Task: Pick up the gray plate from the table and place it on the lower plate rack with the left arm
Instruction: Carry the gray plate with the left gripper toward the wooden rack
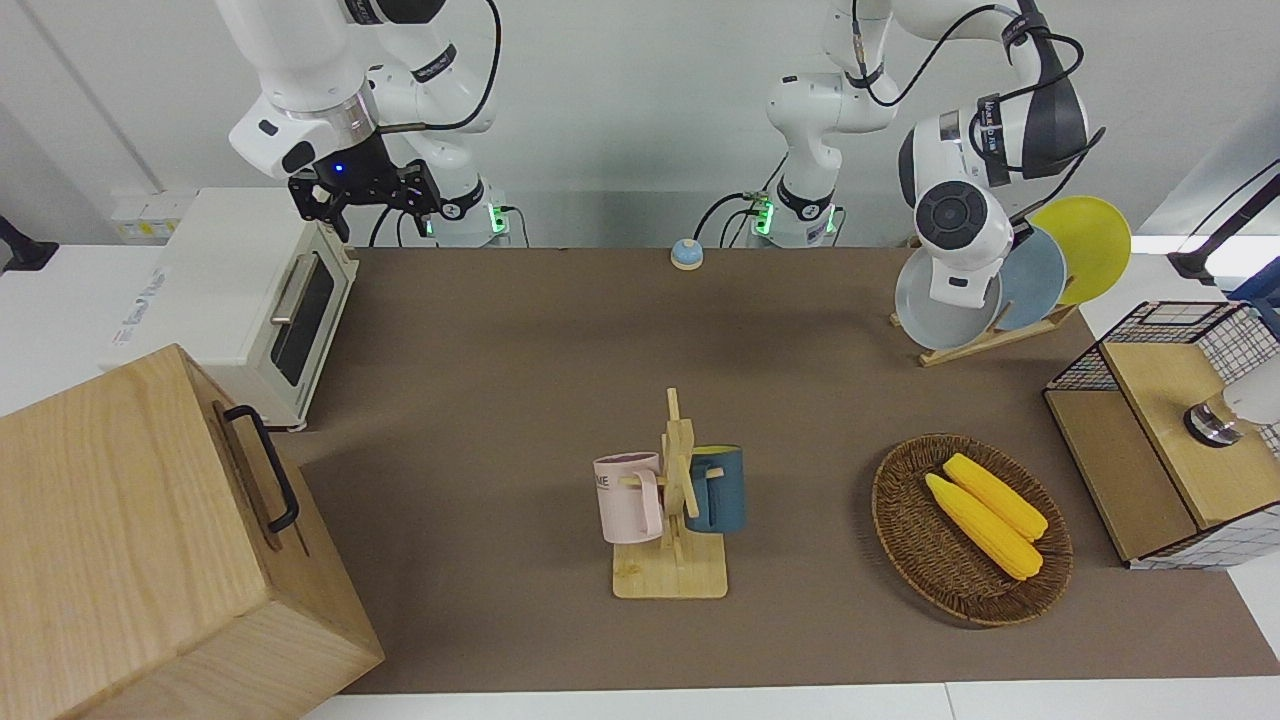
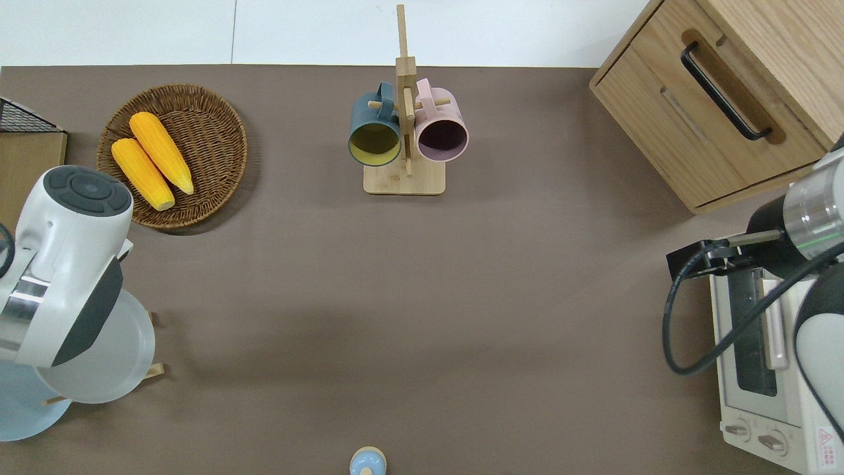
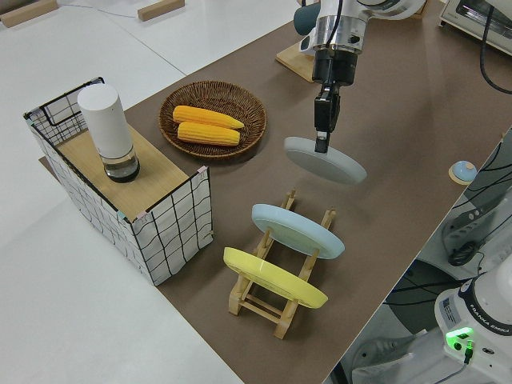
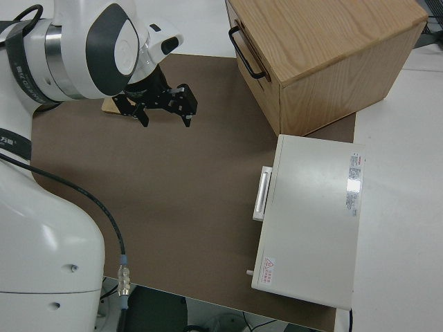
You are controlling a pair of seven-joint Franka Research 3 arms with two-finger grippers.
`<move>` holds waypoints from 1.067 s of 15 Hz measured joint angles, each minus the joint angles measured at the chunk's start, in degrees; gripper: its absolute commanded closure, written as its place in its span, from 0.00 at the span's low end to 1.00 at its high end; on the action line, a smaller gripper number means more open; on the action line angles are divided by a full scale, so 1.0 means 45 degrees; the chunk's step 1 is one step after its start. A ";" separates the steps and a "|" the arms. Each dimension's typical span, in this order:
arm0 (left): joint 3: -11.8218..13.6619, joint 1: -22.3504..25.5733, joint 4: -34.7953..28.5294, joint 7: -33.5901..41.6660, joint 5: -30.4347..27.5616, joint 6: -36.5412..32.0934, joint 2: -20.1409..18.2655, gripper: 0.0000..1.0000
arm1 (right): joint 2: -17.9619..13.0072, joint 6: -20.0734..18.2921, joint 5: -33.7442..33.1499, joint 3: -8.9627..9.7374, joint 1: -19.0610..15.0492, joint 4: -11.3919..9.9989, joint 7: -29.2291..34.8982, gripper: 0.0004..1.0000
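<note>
Now the left gripper [image 3: 322,144] pinches the rim of the round, smooth gray plate [image 3: 326,160], tilted over the slatted wooden rack's [image 3: 276,300] low end beside the blue plate [image 3: 298,230]. Right arm parked.

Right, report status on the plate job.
Left gripper shut on round pale gray plate, held over light-wood slatted rack. Right arm parked. Free slot unobstructed.
</note>
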 measured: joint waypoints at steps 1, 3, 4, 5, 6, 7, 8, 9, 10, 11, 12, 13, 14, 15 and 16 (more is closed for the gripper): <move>0.0006 0.0002 -0.0014 0.0000 0.0115 -0.0088 0.0028 1.00 | 0.0000 0.0000 0.0000 0.0000 0.0000 0.0000 0.0000 0.02; 0.0014 0.0007 -0.0124 -0.0001 0.0545 -0.0175 0.0090 1.00 | 0.0000 0.0000 0.0000 0.0000 0.0000 0.0000 0.0000 0.02; 0.0019 0.0009 -0.0228 -0.0015 0.0809 -0.0219 0.0148 1.00 | 0.0000 0.0000 0.0000 0.0000 0.0000 0.0000 0.0000 0.02; 0.0024 0.0012 -0.0352 -0.0054 0.1029 -0.0259 0.0227 1.00 | 0.0000 0.0000 0.0000 0.0000 0.0000 0.0000 0.0000 0.02; 0.0031 0.0017 -0.0447 -0.0126 0.1153 -0.0280 0.0314 1.00 | 0.0000 0.0000 0.0000 0.0000 0.0000 0.0000 0.0000 0.02; 0.0039 0.0023 -0.0515 -0.0200 0.1207 -0.0287 0.0397 1.00 | 0.0000 0.0000 0.0000 0.0000 0.0000 0.0000 0.0000 0.02; 0.0049 0.0028 -0.0549 -0.0248 0.1222 -0.0294 0.0490 1.00 | 0.0000 0.0000 0.0000 0.0000 0.0000 0.0000 0.0000 0.02; 0.0056 0.0032 -0.0568 -0.0340 0.1236 -0.0295 0.0580 1.00 | 0.0000 0.0000 0.0000 0.0000 0.0000 0.0000 0.0000 0.02; 0.0059 0.0040 -0.0588 -0.0515 0.1251 -0.0295 0.0682 1.00 | 0.0000 0.0000 0.0000 0.0000 0.0000 0.0000 0.0000 0.02; 0.0059 0.0046 -0.0604 -0.0646 0.1260 -0.0295 0.0762 1.00 | 0.0000 0.0000 0.0000 0.0000 0.0000 0.0000 0.0000 0.02; 0.0059 0.0050 -0.0606 -0.0750 0.1272 -0.0295 0.0836 1.00 | 0.0000 0.0000 0.0000 0.0000 0.0000 0.0000 0.0000 0.02; 0.0059 0.0050 -0.0607 -0.0799 0.1275 -0.0295 0.0880 1.00 | 0.0000 0.0000 0.0000 0.0000 0.0000 0.0000 0.0000 0.02; 0.0058 0.0050 -0.0607 -0.0827 0.1276 -0.0294 0.0908 0.85 | 0.0000 0.0000 0.0000 0.0000 0.0000 0.0000 0.0000 0.02; 0.0057 0.0050 -0.0609 -0.0837 0.1276 -0.0292 0.0922 0.59 | 0.0000 0.0000 0.0000 0.0000 0.0000 0.0000 0.0000 0.02; 0.0055 0.0050 -0.0619 -0.0837 0.1275 -0.0291 0.0929 0.46 | 0.0000 0.0000 0.0000 0.0000 0.0000 0.0000 0.0000 0.02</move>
